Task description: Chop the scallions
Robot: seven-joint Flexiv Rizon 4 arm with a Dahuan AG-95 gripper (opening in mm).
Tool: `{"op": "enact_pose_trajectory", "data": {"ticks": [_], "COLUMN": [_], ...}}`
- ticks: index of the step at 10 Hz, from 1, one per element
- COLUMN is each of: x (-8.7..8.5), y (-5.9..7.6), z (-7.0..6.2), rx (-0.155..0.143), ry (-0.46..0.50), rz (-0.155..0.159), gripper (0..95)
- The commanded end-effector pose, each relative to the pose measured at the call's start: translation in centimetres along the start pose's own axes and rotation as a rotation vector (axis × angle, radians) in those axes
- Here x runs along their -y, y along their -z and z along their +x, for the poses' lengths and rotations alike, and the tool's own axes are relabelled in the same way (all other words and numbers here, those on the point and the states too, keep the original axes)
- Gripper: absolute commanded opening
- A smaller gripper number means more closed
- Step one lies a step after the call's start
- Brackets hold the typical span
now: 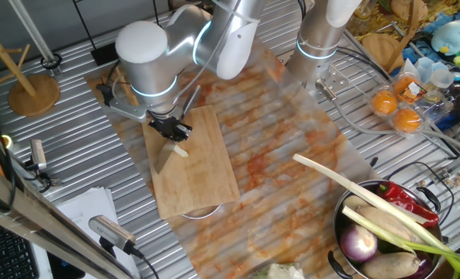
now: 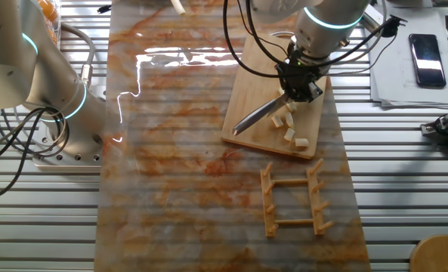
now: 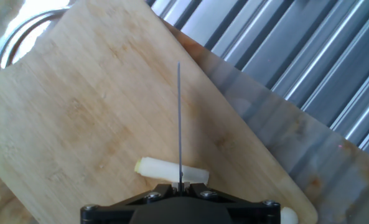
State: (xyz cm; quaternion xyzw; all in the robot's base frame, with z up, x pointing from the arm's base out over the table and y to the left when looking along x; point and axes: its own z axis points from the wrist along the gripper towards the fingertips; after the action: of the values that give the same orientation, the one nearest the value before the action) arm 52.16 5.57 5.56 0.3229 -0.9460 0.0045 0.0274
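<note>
The end effector is pinched on the handle of a knife, whose thin steel blade in the hand view stands edge-on across the scallions, a pale cream, smooth cylindrical stalk lying crosswise on the cutting board. In the other fixed view several short cut chunks lie scattered on the board near its long edge, beside the blade, so the chopping looks well under way with one longer piece left under the knife. To do this cut well, I judge the blade should come straight down, square to the stalk, with enough pressure to part it fully against the wood, then lift cleanly before shifting along the stalk for the next slice; a slanted or glancing stroke would likely roll the round, slippery piece away, since nothing holds it in place. The board is light bamboo with a fine straight grain, rectangular with rounded corners, lying on a glossy, orange-streaked translucent sheet spread over the ribbed metal surface. Toward one corner of the surface a steel bowl holds a purple onion, a red pepper and a long white stalk with green leaves, well apart from the board.
</note>
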Motion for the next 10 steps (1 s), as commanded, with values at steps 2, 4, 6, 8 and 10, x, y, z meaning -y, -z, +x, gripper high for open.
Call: {"op": "enact_pose_trajectory", "data": {"ticks": [2, 4, 6, 8, 10], "x": [0.0, 0.01, 0.19, 0.42, 0.5], "y": [-0.19, -0.24, -0.63, -0.99, -1.14], "z": [-0.05, 0.01, 0.3, 0.26, 0.26], "rx": [-0.005, -0.007, -0.002, -0.008, -0.011], "ry": [-0.001, -0.005, -0.047, -0.048, -0.05], "rz": [0.007, 0.009, -0.008, -0.014, -0.018], "gripper": [0.0, 0.0, 0.0, 0.0, 0.0]}}
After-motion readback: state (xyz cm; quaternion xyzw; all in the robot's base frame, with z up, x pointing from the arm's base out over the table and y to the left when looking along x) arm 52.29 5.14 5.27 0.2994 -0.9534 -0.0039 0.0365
